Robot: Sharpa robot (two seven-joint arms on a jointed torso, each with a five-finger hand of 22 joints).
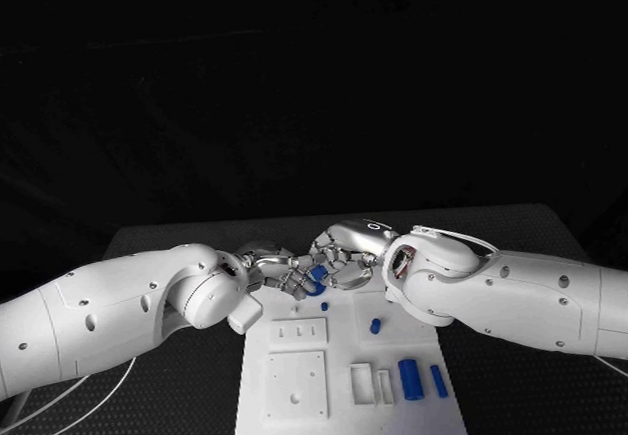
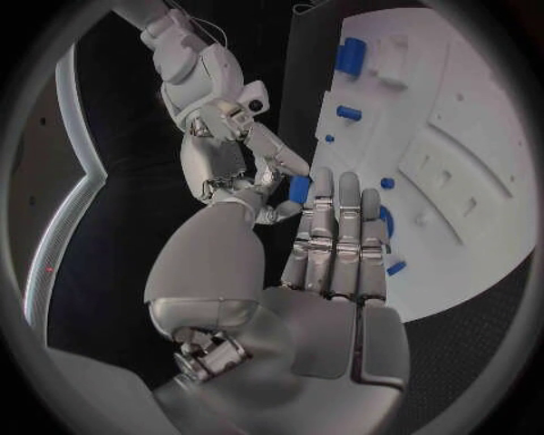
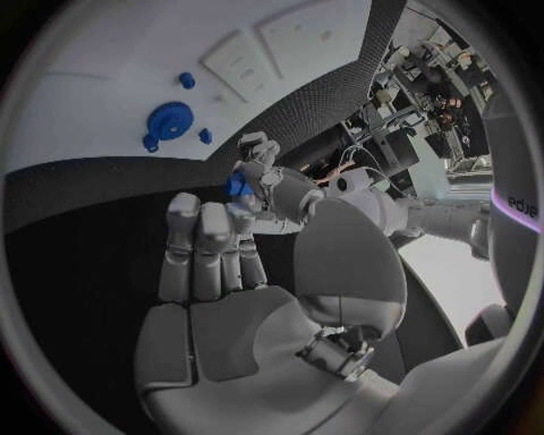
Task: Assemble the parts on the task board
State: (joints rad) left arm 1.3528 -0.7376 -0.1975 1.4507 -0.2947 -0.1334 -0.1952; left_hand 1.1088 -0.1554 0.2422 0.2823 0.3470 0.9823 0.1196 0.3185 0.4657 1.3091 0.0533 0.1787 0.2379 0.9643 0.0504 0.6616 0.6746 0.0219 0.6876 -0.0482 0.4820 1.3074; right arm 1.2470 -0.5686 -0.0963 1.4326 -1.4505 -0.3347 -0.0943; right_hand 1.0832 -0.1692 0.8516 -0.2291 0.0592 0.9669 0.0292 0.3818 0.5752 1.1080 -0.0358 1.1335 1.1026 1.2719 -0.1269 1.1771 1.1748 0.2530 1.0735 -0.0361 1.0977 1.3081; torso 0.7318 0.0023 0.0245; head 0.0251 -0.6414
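Above the far end of the white task board (image 1: 343, 416) my two hands meet fingertip to fingertip. A small blue part (image 1: 318, 273) sits between them. In the left wrist view my left hand (image 2: 329, 254) has its thumb and straight fingers against the blue part (image 2: 298, 188), and the fingers of my right hand (image 2: 227, 159) pinch it from the other side. In the right wrist view the blue part (image 3: 236, 186) sits at my left hand's fingertips (image 3: 252, 154), just past my right hand (image 3: 216, 263). A blue gear (image 3: 170, 120) lies on the board.
Other blue parts lie on the board: a small peg (image 1: 376, 325), a thick cylinder (image 1: 410, 373) and a thinner pin (image 1: 439, 379) at the near right. Raised white blocks (image 1: 297, 384) occupy the board's left half. Black table (image 1: 155, 429) surrounds the board.
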